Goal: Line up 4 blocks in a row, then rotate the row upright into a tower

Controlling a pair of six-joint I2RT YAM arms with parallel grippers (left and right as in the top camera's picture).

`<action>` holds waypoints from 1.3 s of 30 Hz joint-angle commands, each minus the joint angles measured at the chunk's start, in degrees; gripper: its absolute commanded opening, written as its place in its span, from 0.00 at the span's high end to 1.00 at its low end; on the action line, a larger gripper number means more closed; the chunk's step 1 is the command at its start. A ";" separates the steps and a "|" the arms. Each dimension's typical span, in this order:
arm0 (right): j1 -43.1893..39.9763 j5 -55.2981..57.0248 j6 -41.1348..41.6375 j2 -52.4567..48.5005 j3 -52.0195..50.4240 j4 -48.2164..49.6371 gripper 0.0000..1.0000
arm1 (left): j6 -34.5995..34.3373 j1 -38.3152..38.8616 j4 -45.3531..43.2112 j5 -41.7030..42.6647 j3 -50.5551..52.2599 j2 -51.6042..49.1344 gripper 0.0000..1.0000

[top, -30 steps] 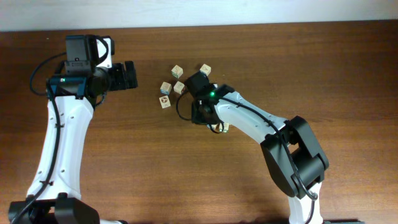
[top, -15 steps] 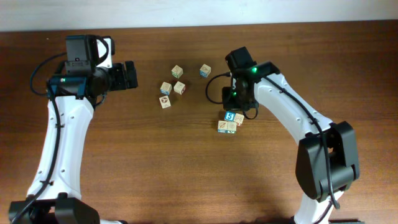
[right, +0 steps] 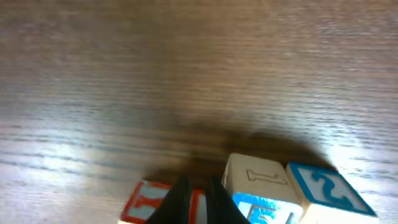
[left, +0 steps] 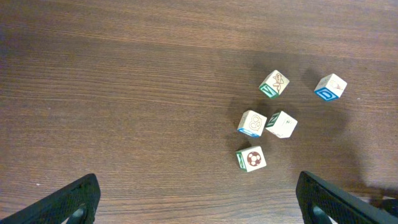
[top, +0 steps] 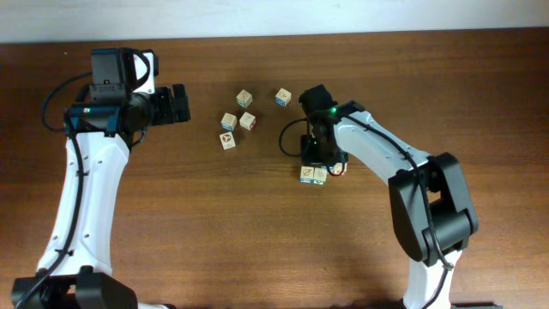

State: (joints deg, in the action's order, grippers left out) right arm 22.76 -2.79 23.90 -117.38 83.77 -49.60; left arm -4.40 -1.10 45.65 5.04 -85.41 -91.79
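Blocks (top: 313, 174) up close: a tight cluster sits mid-table (top: 214, 240), right under the right gripper (right: 196, 186), whose fingers are all but together and, as far as I can see, clamped on nothing. The tips point at the seam between a red block (right: 144, 202) on their left and a pale block (right: 252, 177) just right. Farther out, toward the far edge, lie five loose blocks (top: 228, 121). The left gripper (top: 178, 104) hovers beside them, fingers wide apart. The right arm is nearer the cluster.

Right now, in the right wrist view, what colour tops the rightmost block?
The block is bright blue, white figure; right wrist view.
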 commanded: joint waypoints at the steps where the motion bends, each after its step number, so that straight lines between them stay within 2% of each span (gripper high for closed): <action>1: -2.60 -0.63 -2.05 -0.63 -0.31 -2.89 0.91 | -0.76 0.20 -0.09 -0.37 -0.98 -0.13 0.01; 3: -2.60 -3.21 -4.44 -0.61 0.15 -3.04 0.91 | -0.76 0.20 -0.09 -0.37 -0.98 -0.13 0.01; 7: -5.66 -0.70 -6.29 1.62 9.16 -7.50 0.90 | -0.76 0.20 -0.09 -0.37 -0.98 -0.13 0.01; 9: -9.25 5.62 -6.36 0.59 9.33 -7.17 0.90 | -0.76 0.20 -0.09 -0.37 -0.98 -0.13 0.01; 13: -9.92 2.99 -7.17 -4.98 8.20 -7.67 0.89 | -0.76 0.20 -0.09 -0.37 -0.98 -0.13 0.01; 17: -9.27 1.70 -7.15 -5.86 7.72 -8.11 0.75 | -0.76 0.20 -0.09 -0.37 -0.98 -0.13 0.01; 24: -9.22 -1.90 -7.15 -5.86 4.81 -12.24 0.75 | -0.76 0.20 -0.09 -0.37 -0.98 -0.13 0.01; 34: -6.27 -3.02 -9.07 -5.86 5.03 -12.15 0.76 | -0.76 0.20 -0.09 -0.37 -0.98 -0.13 0.01; 37: -7.15 -2.54 -8.87 -2.40 8.35 -12.39 0.74 | -0.76 0.20 -0.09 -0.37 -0.98 -0.13 0.01; 39: -9.73 -0.59 -8.46 3.63 8.81 -14.29 0.73 | -0.76 0.20 -0.09 -0.37 -0.98 -0.13 0.01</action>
State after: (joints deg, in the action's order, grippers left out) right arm 15.79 -5.37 15.03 -121.49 90.65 -62.02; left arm -4.38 -1.08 45.67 5.06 -85.41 -91.79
